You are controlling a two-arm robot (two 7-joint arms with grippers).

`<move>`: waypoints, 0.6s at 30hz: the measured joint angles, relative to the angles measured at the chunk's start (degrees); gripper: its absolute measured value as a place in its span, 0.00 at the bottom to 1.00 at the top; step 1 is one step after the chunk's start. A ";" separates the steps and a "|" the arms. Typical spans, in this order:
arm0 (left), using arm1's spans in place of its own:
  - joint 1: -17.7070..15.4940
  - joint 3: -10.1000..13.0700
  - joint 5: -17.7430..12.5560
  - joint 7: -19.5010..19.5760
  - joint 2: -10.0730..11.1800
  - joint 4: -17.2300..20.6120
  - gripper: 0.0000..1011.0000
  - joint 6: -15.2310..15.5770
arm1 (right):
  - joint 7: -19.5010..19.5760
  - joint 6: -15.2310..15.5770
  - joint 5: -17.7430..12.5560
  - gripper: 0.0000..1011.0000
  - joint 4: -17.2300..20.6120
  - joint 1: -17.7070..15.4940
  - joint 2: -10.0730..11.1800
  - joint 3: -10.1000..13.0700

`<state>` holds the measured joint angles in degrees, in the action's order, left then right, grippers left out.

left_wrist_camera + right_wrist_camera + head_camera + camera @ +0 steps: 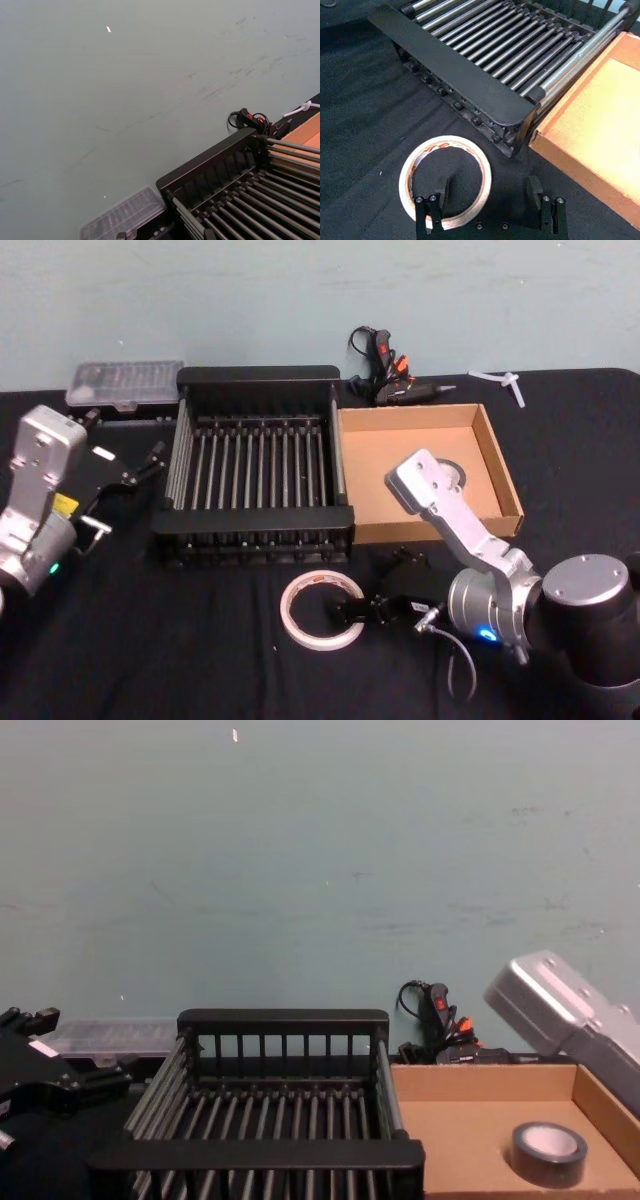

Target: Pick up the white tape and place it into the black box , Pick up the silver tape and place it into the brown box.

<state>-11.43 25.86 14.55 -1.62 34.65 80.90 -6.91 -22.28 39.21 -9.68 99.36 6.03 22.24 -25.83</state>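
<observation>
White tape (322, 610) flat on black worktop (150, 660), just in front of black box (255, 465), near its front right corner. Red-orange print visible on inner core in right wrist view (445, 182).

Right gripper (345, 612) low over worktop at tape's right side, jaws spread: one finger (441, 192) inside the central hole, the other (535, 190) outside the roll, well clear of it. Tape wall between the two fingers. Not gripped; contact between inner finger and roll uncertain from these angles.

Silver tape (549, 1153) already lying flat in brown box (365, 480), toward its right side; partly hidden behind right arm in head view.

Brown box touching right side of black box, both side by side mid-worktop. Black box floor bars bare.

Left gripper (150, 462) parked at left of black box, raised, jaws open.

Clear plastic case (125, 385) behind black box's left rear corner, against wall. Glue gun (395, 375) with black cord behind brown box. Small white part (505, 382) at far right rear of worktop.
</observation>
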 joint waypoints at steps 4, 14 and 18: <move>0.00 0.00 0.00 0.00 0.00 0.00 0.99 0.00 | -0.38 0.16 0.32 0.99 -0.22 0.08 -0.24 -0.36; 0.00 0.00 0.00 0.00 0.00 0.00 0.99 0.00 | -0.77 0.29 1.19 0.99 -0.83 0.28 -0.69 -0.83; 0.00 0.00 0.00 0.00 0.00 0.00 0.99 0.00 | -0.80 0.38 1.70 0.99 -1.26 0.38 -0.92 -0.93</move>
<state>-11.43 25.86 14.55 -1.62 34.65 80.90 -6.91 -23.08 39.59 -7.98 98.10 6.41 21.32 -26.76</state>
